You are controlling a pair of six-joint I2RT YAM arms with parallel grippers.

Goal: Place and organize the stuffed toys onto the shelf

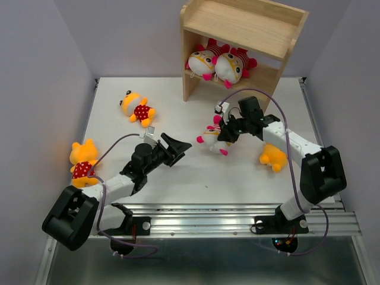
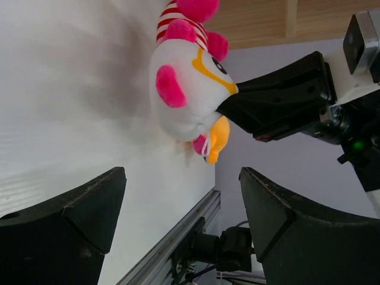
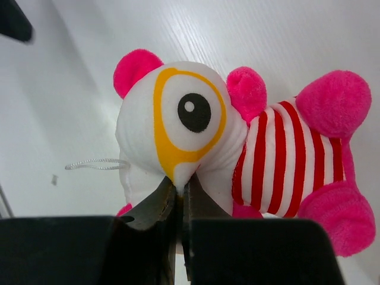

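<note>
While your right gripper (image 3: 178, 193) pinches the striped toy (image 3: 249, 148) by the face above the table (image 1: 178, 181), your left gripper (image 2: 181, 178) gapes wide and empty, facing it — an orange toy (image 1: 273, 157) lies beside your right arm (image 1: 285, 139), and two more striped toys (image 1: 205, 62) sit on the lower tier of the shelf (image 1: 237, 27).

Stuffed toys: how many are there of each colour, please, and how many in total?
White-faced striped toys: 3
Orange-yellow dotted toys: 3
Total: 6
</note>
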